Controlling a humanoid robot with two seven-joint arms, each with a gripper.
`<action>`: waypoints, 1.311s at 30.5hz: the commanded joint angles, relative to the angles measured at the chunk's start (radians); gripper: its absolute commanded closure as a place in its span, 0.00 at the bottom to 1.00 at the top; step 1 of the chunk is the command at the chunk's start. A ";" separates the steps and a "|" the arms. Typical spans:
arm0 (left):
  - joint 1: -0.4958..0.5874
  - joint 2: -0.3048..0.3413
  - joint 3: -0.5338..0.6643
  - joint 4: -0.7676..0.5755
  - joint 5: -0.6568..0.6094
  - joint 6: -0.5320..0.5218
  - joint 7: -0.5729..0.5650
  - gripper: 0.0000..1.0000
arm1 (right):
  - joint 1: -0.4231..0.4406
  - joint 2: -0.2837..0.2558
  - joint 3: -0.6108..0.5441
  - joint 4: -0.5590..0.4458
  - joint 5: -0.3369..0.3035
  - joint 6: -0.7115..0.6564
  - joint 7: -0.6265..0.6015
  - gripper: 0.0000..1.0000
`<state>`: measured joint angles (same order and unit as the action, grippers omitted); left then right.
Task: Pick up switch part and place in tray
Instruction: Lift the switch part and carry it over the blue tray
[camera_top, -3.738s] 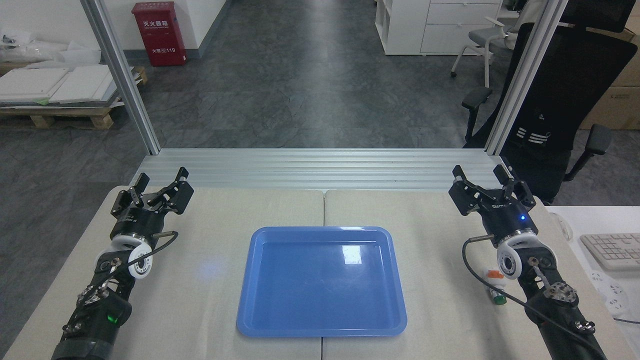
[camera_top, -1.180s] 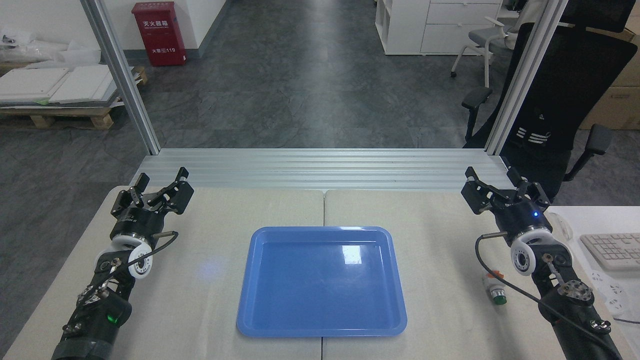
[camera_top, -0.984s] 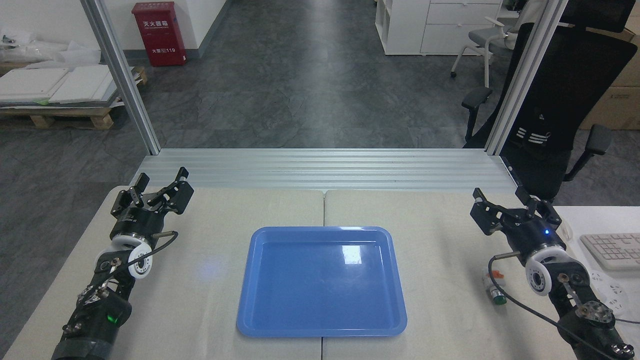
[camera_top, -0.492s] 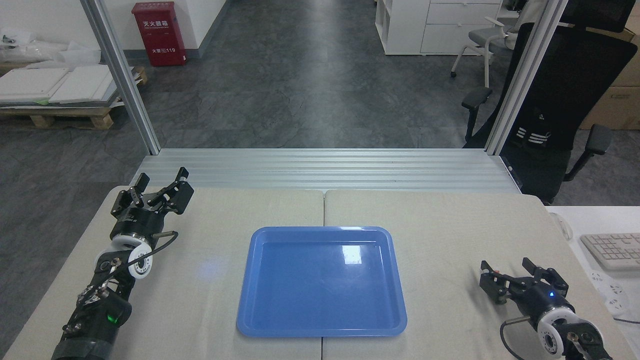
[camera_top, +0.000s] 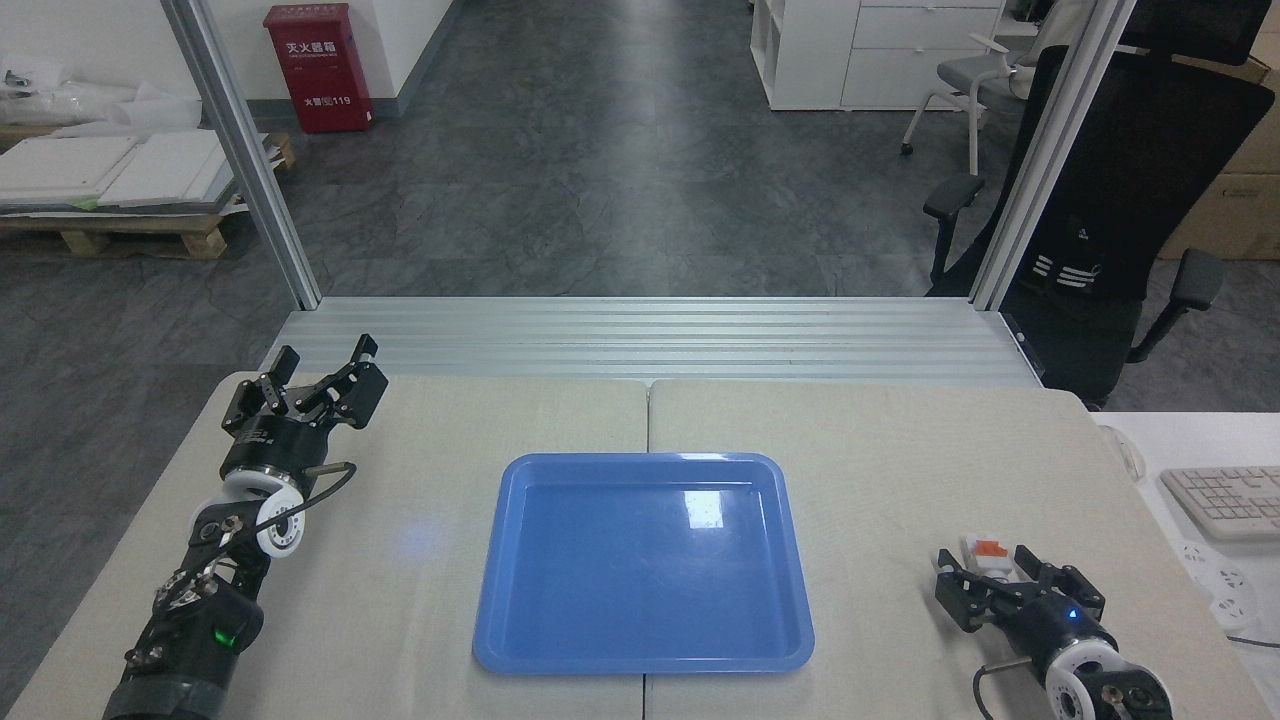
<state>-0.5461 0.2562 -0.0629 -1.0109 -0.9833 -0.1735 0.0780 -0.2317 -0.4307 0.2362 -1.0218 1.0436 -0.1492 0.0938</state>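
— Where is the switch part?

— The switch part (camera_top: 986, 551) lies on the table (camera_top: 880, 470) near its right edge, toward the front right corner. Only its white body and orange block show; my right pincer (camera_top: 1003, 580) covers the rest, so I cannot see the green cap.

— And your right pincer?

— It sits low at the table's front right corner, fingers spread, with the switch part at or between the fingertips. Whether the fingers touch it, I cannot tell. It is not pinched.

— The tray?

— The blue tray (camera_top: 500, 590) rests flat at the middle of the table, closer to the front edge, with nothing in it. The switch part is well apart from its right rim.

— Your left pincer?

— My left pincer (camera_top: 318, 375) hangs over the table's back left corner, fingers spread and holding nothing, well away from the tray.

— Anything beside the table?

— A white keyboard (camera_top: 1222, 500) lies on a separate white surface just past the right edge.
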 joint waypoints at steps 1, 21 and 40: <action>0.000 0.000 0.002 0.000 0.000 0.002 0.000 0.00 | 0.008 0.004 0.024 0.006 0.019 0.002 -0.003 0.59; 0.000 -0.002 0.000 0.000 0.000 0.002 0.000 0.00 | -0.102 0.059 0.061 -0.362 0.038 0.167 0.088 0.89; 0.000 0.000 0.000 0.000 0.000 0.002 0.000 0.00 | -0.193 0.463 0.552 -0.167 0.285 0.649 0.325 0.88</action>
<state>-0.5461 0.2560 -0.0629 -1.0109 -0.9833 -0.1718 0.0780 -0.4230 -0.0121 0.7637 -1.2819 1.2821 0.4569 0.3984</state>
